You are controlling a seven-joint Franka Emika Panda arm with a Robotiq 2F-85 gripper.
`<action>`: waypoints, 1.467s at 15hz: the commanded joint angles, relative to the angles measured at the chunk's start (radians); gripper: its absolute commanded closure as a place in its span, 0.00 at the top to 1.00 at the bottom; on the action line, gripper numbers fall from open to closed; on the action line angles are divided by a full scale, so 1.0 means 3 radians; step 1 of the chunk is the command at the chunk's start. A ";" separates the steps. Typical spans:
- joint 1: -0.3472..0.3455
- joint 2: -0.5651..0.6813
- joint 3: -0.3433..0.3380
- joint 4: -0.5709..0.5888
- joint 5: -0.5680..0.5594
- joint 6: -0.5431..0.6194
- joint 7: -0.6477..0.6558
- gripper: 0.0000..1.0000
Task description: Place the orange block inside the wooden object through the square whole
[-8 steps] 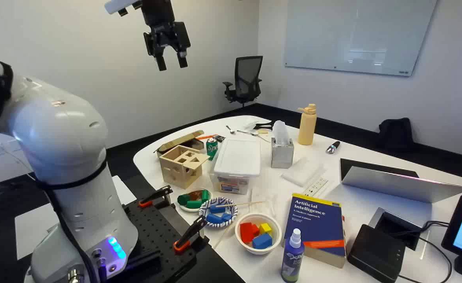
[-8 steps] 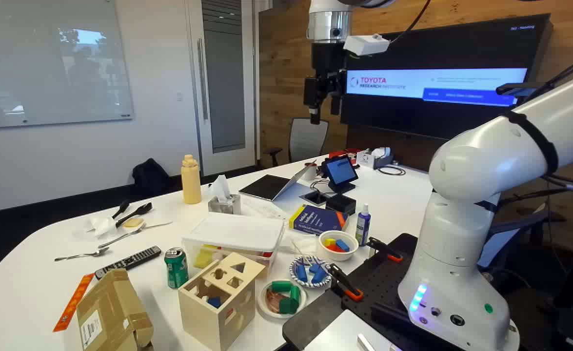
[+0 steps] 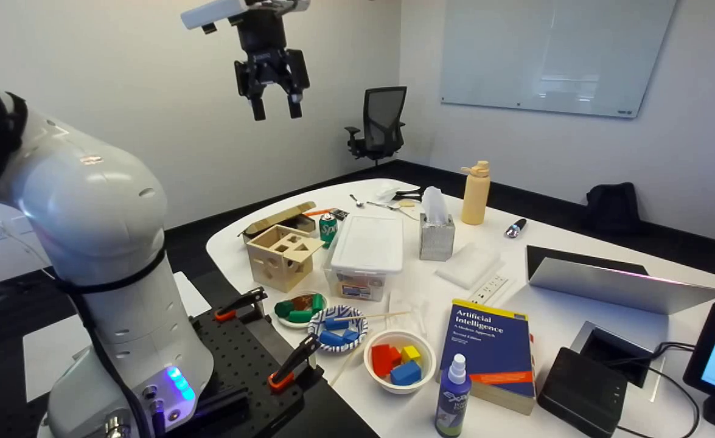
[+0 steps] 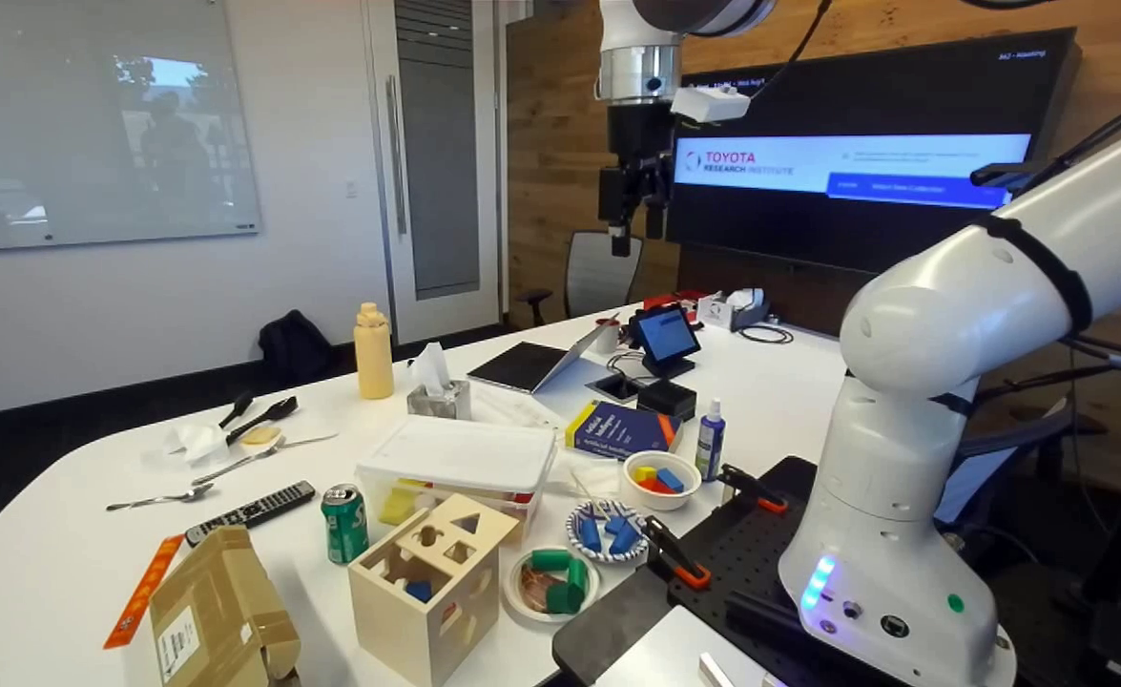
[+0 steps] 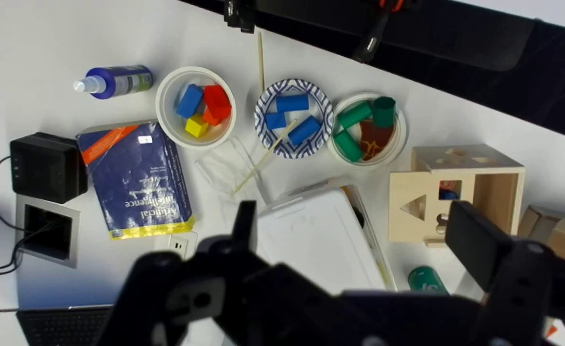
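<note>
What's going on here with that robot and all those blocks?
A robot arm holds its gripper well above the table, open and with nothing in it. It is meant to put an orange block into the wooden box through the square hole, but nothing is being handled yet. Red and blue show through that hole. A white bowl holds red, yellow and blue blocks, though I can't pick out a clearly orange one.

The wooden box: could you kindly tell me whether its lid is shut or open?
Partly open: in the wrist view, the lid juts past the wooden box, leaving a gap that shows its inside.
</note>
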 commanded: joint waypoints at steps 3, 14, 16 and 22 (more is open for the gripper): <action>-0.0013 0.0978 -0.0628 0.0159 -0.0357 0.0282 -0.1078 1.00; -0.0332 0.2790 -0.0965 0.0704 -0.0626 0.0953 -0.2899 1.00; -0.0413 0.2969 -0.0918 0.0753 -0.0683 0.0996 -0.3003 1.00; -0.0630 0.3384 -0.0839 0.0659 -0.0735 0.1415 -0.3187 1.00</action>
